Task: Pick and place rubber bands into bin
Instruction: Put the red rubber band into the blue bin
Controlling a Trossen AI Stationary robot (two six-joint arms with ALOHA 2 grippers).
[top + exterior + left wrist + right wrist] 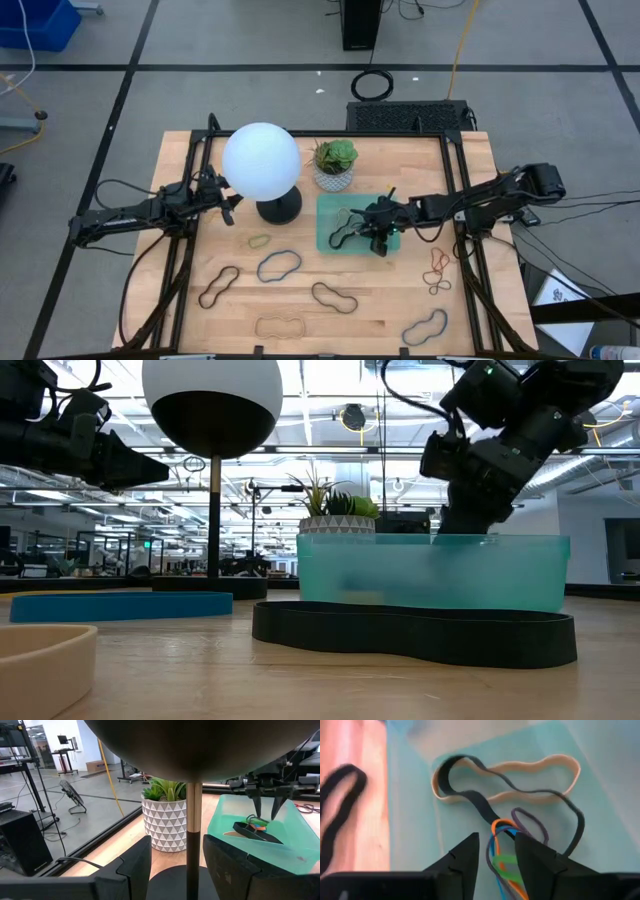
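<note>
The mint-green bin sits at the table's middle right. In it lie a tan rubber band, a black one, a purple one and a small orange, blue and green bundle. My right gripper hangs open over the bin, slanting down, with the bundle showing between its fingertips. More rubber bands lie flat on the wood: blue, black, tan, green and an orange-brown cluster. My left gripper waits open and level at the left, beside the lamp. My right gripper: the fingertips stand apart just above the small bundle of bands, which lies on the bin's floor. Whether they touch it I cannot tell.
A lamp with a white globe and a black base stands left of the bin. A white plant pot stands just behind the bin. A black band and a dark blue one lie near the front edge.
</note>
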